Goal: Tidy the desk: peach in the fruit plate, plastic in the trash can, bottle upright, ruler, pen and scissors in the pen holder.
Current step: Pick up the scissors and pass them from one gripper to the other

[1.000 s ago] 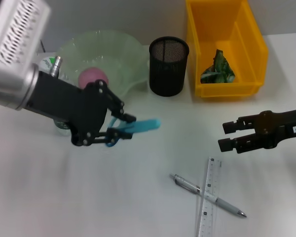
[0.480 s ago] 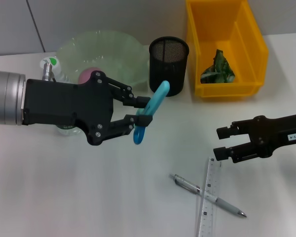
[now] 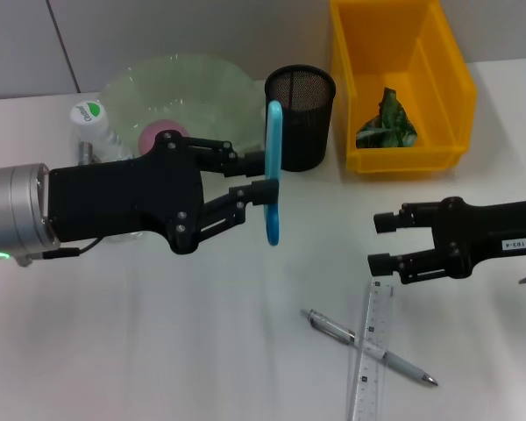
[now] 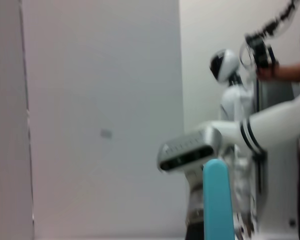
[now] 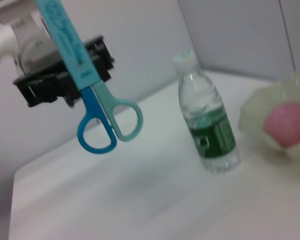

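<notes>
The peach (image 3: 160, 134) is already seen lying in the fruit plate (image 3: 202, 83), and a crumpled green piece of what appears to be plastic (image 3: 387, 120) rests in the trash can (image 3: 447, 88), though its material cannot be confirmed from the head view. The bottle (image 5: 207, 122) is shown standing upright on the desk (image 3: 202, 351) beside the fruit plate, cap uppermost. These three parts of the task can be judged complete.

The scissors (image 3: 273, 171) are held in the left gripper (image 3: 256, 177), whose fingers are closed on the covered blade; in the right wrist view the loop handles are seen hanging below the grip. The scissors are carried nearly vertical in the air, just beside the pen holder (image 3: 300, 117) but not yet over its mouth, so this step is judged to be in progress.

The ruler (image 3: 372, 351) and the pen (image 3: 368, 346) are left lying crossed on the desk, the pen across the ruler, near the front edge. The right gripper (image 3: 379, 242) is held above the desk just beyond the ruler's far end, its fingers spread apart and holding nothing. Nothing can be seen inside the pen holder, so all three desk tools remain to be put in
</notes>
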`<state>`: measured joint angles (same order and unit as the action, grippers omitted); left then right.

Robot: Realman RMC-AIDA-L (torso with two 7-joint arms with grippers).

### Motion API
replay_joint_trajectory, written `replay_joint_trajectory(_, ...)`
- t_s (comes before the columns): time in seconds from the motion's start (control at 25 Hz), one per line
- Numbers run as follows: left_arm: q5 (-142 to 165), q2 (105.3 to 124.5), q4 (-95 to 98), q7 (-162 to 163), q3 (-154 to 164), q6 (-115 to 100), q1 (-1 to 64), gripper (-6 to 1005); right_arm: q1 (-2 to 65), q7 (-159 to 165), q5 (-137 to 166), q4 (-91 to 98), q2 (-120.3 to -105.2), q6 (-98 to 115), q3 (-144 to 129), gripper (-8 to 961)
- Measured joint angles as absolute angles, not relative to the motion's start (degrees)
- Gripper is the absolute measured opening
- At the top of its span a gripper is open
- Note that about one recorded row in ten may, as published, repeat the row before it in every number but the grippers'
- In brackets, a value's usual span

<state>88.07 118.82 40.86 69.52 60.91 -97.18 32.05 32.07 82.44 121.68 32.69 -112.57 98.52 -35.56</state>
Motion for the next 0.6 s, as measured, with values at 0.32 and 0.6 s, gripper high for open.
replay_joint_trajectory(0.32,80.8,118.91,32.9,66.2,61.0,-99.0,31.7,240,30.7,77.9,119.4,32.6,-114.38,98.5,-32.8,816)
replay_joint_trajectory(0.6,77.3,118.88,28.6,66.1,61.0,-102.9,31.6,240,30.8,76.3,118.3,32.4,-116.35,97.6,-32.8,816)
